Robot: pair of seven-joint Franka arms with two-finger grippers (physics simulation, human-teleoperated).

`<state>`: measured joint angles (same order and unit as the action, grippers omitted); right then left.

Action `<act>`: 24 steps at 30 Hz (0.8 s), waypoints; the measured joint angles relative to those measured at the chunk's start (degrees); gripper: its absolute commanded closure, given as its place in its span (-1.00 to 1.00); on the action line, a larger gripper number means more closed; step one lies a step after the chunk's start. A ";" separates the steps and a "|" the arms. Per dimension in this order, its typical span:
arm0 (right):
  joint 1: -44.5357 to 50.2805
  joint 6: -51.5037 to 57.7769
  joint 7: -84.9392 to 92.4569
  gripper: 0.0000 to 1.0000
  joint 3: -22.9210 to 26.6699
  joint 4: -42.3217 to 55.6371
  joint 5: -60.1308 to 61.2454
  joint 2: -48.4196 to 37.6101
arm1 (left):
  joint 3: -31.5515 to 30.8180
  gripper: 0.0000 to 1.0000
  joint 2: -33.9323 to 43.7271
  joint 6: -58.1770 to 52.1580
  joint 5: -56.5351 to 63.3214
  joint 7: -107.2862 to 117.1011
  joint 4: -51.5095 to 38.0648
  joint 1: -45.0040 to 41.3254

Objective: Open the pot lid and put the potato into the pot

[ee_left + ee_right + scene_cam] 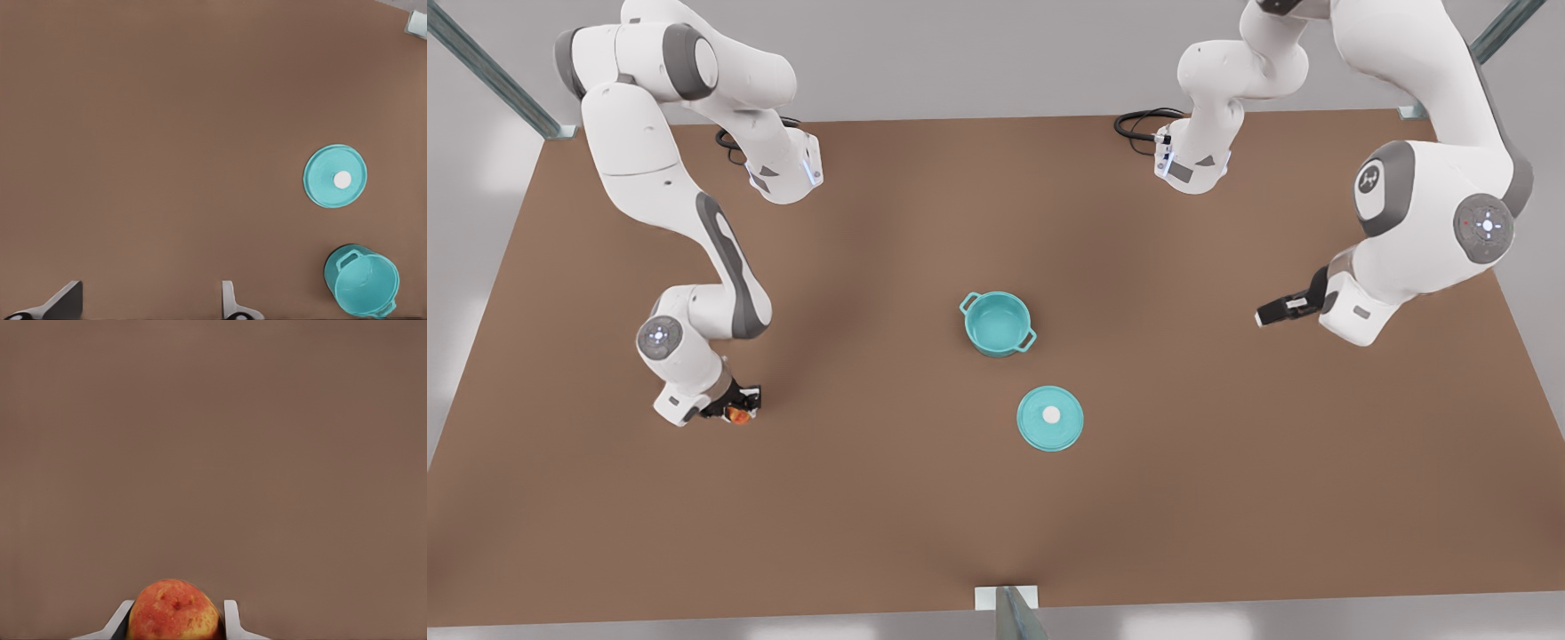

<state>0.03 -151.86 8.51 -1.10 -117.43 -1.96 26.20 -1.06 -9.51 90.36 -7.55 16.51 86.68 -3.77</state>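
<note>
The teal pot (998,324) stands uncovered at the table's middle, and nothing shows inside it. It also appears in the left wrist view (363,281). The pot lid (1050,418) (335,177) lies flat on the table just in front of the pot, white knob up. At the front view's left, my right gripper (738,411) (175,623) is shut on the potato (737,414) (173,612), low by the table. My left gripper (1267,314) (148,303) hangs open at the front view's right, well away from the pot, with nothing between its fingers.
The brown table (996,498) stretches wide on all sides of the pot and lid. Black cables (1143,120) lie at the back by the arm bases. A metal bracket (1007,597) sits at the front edge.
</note>
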 measured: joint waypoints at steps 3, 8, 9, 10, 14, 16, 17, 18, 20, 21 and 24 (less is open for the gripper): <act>0.02 1.19 0.16 -0.05 -2.75 0.61 0.25 -1.99 | -3.54 -1.00 0.06 -0.32 1.42 -2.99 -3.25 -0.29; 0.13 4.05 0.05 -0.05 -11.66 5.02 0.48 -3.20 | -7.05 -1.00 -0.91 1.71 3.75 -6.99 -4.77 -0.74; 0.90 4.51 -0.06 -0.05 -12.89 6.01 0.55 -3.05 | -7.35 -1.00 -1.10 2.25 4.69 -7.65 -4.77 -0.75; 2.34 4.91 -0.15 -0.05 -13.52 6.95 1.18 -2.92 | -7.50 -1.00 -1.57 2.77 6.36 -8.25 -4.76 -1.11; 11.11 5.95 -0.47 -0.05 -14.20 10.45 4.93 -1.74 | -7.65 -1.00 -1.54 2.42 9.57 -10.31 -5.00 -1.60; 16.98 6.25 -0.76 -0.05 -14.26 14.31 6.35 0.37 | -7.59 -1.00 -1.57 1.47 10.08 -11.15 -5.00 -0.30; 20.09 6.36 -0.99 -0.05 -14.27 16.28 6.82 1.52 | -7.61 -1.00 -1.56 0.97 10.33 -11.54 -4.92 0.06; 23.09 6.45 -1.28 -0.05 -14.25 18.08 7.17 2.73 | -7.64 -1.00 -1.59 0.54 10.52 -11.91 -4.88 0.16; 28.61 6.56 -2.00 -0.05 -14.22 19.95 7.64 4.44 | -7.69 -1.00 -1.72 -0.13 10.86 -12.61 -4.88 0.06; 30.87 6.59 -2.59 -0.04 -14.21 19.66 7.80 4.78 | -7.70 -1.00 -1.76 -0.39 10.98 -12.94 -4.90 0.00; 35.60 6.70 -4.94 -0.05 -14.20 17.27 8.07 5.67 | -7.70 -1.00 -1.87 -0.96 11.19 -13.81 -4.84 -0.03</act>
<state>35.63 -145.16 3.58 -15.30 -100.15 6.10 31.87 -8.76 -11.38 89.40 3.64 2.70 81.84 -3.79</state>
